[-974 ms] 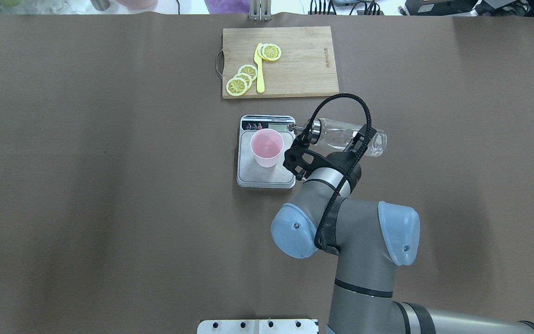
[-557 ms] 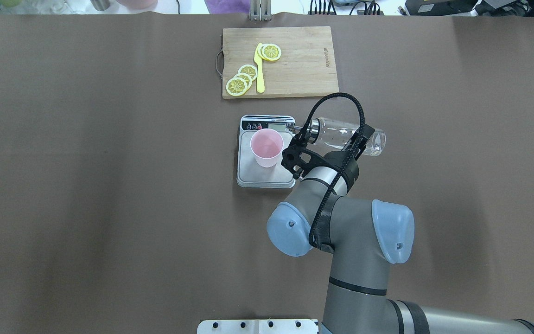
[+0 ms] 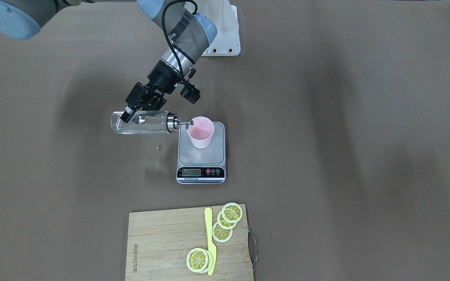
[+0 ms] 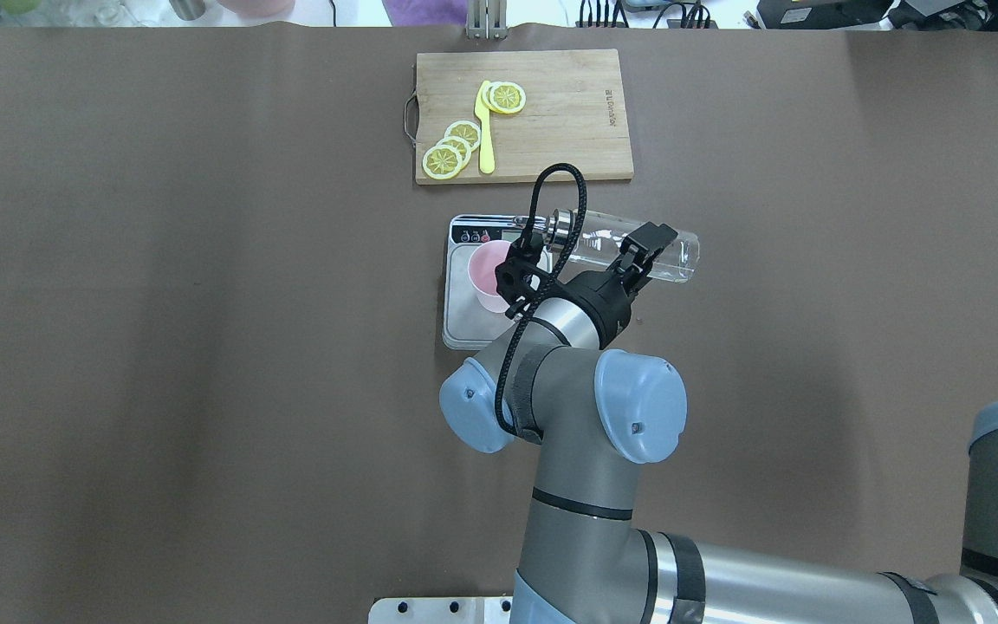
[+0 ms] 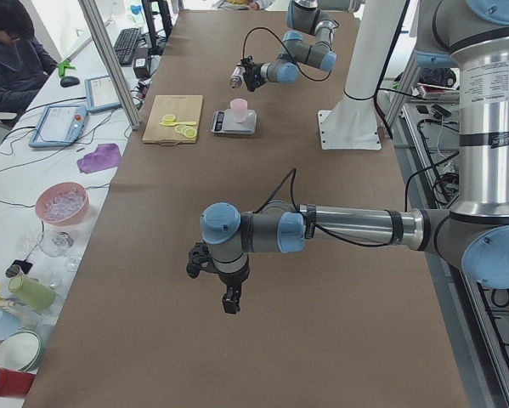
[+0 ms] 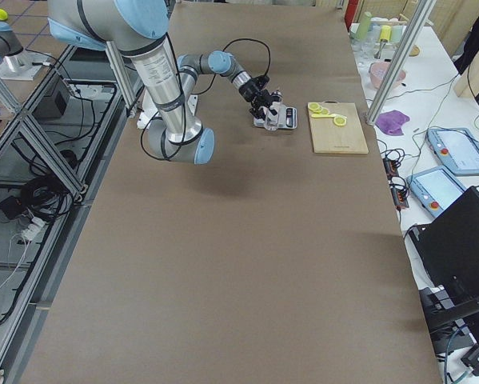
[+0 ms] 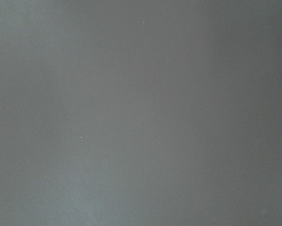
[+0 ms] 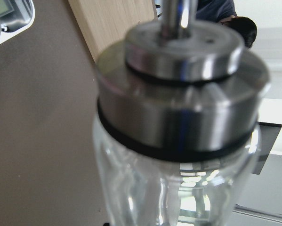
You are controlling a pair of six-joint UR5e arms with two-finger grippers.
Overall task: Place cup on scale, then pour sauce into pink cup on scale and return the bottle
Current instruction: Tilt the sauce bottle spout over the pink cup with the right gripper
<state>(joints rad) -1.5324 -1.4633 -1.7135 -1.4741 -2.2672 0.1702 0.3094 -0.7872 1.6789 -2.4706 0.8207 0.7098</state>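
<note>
The pale pink cup [image 3: 200,133] stands upright on the steel platform of the scale [image 3: 201,157], also seen from overhead [image 4: 485,276] on the scale [image 4: 457,329]. My right gripper [image 3: 126,114] is shut on the clear glass bottle [image 3: 143,122] near its base and holds it almost level. The silver spout [image 3: 187,122] reaches the cup's rim. The bottle fills the right wrist view [image 8: 178,155]. Clear sauce barely shows inside; I cannot tell whether any is flowing. My left gripper [image 5: 229,303] hangs over bare table, far from the scale; I cannot tell if it is open.
A wooden cutting board [image 4: 568,121] with lemon slices [image 4: 451,152] and a yellow knife [image 4: 485,130] lies just beyond the scale. Small wet spots [image 3: 158,147] mark the mat under the bottle. My right arm's elbow [image 4: 629,416] hangs over the table's near side.
My right arm has moved slightly left with the bottle. The spout has moved from the scale's right edge to the cup's rim. The cup and scale have not moved.
</note>
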